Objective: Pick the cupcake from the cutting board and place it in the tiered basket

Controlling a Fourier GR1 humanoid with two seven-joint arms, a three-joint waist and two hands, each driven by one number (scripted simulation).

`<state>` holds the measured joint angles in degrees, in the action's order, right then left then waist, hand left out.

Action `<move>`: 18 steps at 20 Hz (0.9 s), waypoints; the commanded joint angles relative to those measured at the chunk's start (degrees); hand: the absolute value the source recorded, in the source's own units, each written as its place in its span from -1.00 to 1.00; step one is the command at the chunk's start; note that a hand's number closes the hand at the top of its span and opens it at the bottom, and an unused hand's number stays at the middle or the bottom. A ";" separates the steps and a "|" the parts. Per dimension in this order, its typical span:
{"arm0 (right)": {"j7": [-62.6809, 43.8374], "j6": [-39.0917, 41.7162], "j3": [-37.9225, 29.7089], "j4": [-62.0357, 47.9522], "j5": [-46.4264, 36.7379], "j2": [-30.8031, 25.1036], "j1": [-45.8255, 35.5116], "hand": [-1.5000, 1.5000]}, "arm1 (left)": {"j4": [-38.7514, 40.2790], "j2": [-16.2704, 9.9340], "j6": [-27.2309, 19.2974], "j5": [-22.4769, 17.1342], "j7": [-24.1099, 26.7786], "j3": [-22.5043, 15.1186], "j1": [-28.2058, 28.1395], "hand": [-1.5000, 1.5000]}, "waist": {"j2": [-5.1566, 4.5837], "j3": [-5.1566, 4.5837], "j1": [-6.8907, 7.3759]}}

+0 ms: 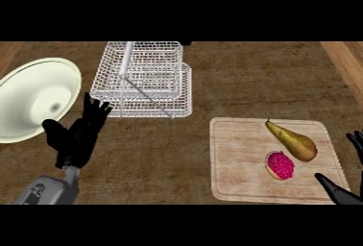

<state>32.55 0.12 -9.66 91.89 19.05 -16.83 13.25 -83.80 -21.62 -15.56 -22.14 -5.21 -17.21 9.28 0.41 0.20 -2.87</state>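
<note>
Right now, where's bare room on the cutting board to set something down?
The cutting board's left half is bare, from its left edge to the cupcake. The right half is crowded: pear beside the cupcake, right hand at the corner.

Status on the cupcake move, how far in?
Nothing done yet: the cupcake lies on the cutting board beside the pear. Right robot hand is open at the board's right edge, holding nothing; left robot hand rests open. Grasp, carry and drop into the tiered basket all remain.

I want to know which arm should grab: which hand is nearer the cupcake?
Right. The right hand sits beside the cupcake at the cutting board's edge; the left hand is far across the counter.
</note>
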 commanded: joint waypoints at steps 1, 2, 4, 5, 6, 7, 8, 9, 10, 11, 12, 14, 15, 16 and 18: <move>5.88 0.85 0.63 5.59 -6.63 -2.06 8.78 -1.00 | -1.30 -1.41 4.42 -1.50 -3.87 -0.17 3.18 0.00 | -0.20 -0.22 1.24; 6.29 -1.19 1.14 6.84 -10.45 -2.59 12.69 -1.00 | -0.67 0.43 4.42 -1.22 0.04 -1.44 -1.12 0.00 | -0.15 -0.30 1.03; 3.83 -2.90 0.01 10.42 -13.58 -5.14 17.47 -1.00 | -0.16 -1.60 5.91 -2.33 -1.11 0.42 -0.67 0.00 | -0.16 -0.36 0.88; -1.59 -7.00 1.55 14.80 -16.48 -4.75 16.86 -1.00 | 0.89 2.34 2.63 -0.31 -2.06 -1.98 2.22 0.00 | -0.33 -0.43 0.60; -2.00 -7.50 -0.58 16.65 -17.90 -6.65 20.56 -1.00 | -0.74 0.42 3.51 -1.18 -2.37 -0.77 1.04 0.00 | -0.14 -0.47 0.34; -5.54 -9.99 -1.33 17.68 -19.93 -7.05 20.71 -1.00 | -2.29 -0.06 3.71 -1.17 -2.60 -1.06 -0.24 0.00 | -0.18 -0.45 1.28; -6.45 -10.19 -2.77 19.77 -21.55 -8.61 24.28 -1.00 | -1.22 -0.52 4.18 -0.86 -2.19 -1.00 -0.28 0.00 | -0.17 -0.54 0.37; -10.63 -12.08 -3.21 21.98 -23.85 -9.30 25.35 -1.00 | -0.82 0.71 3.42 -0.23 -1.03 -1.60 -0.71 0.00 | -0.34 -0.65 0.45; -12.00 -13.68 -2.22 23.70 -27.75 -9.19 27.12 -1.00 | 0.10 0.56 2.93 -0.38 -2.24 -0.39 2.42 0.00 | -0.53 -0.65 -0.07; -14.90 -13.91 -2.40 26.75 -29.32 -9.52 30.12 -1.00 | -1.18 -0.41 3.64 -0.88 -2.36 0.04 1.35 0.00 | -0.40 -0.65 0.28; -17.74 -13.73 -2.51 29.19 -31.15 -10.20 32.72 -1.00 | -0.82 0.55 3.72 -0.51 -1.45 -1.23 -0.69 0.00 | -0.47 -0.70 0.40; -27.63 -15.86 1.06 35.95 -36.60 -8.76 31.73 -1.00 | -2.09 -0.32 4.97 -1.15 -3.06 -1.02 0.12 0.00 | -0.70 -0.58 2.40; -31.84 -15.20 2.73 40.61 -38.01 -8.32 32.99 -1.00 | -0.56 1.16 3.98 -0.09 -1.99 -1.34 1.39 0.00 | -0.79 -0.60 2.04; -34.07 -14.62 4.83 42.54 -40.63 -7.43 34.92 -1.00 | -0.67 0.67 4.82 -0.35 -2.15 -0.83 1.77 0.00 | -0.68 -0.49 2.13; -42.05 -12.11 5.80 47.90 -42.67 -8.18 33.84 -1.00 | -0.72 0.46 5.51 -0.63 -4.32 -0.63 2.88 0.00 | -0.65 -0.39 2.63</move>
<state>2.78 -13.23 -6.75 130.29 -17.53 -24.84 45.02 -84.29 -21.43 -11.67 -22.71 -7.75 -17.35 10.17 -0.17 -0.32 -0.89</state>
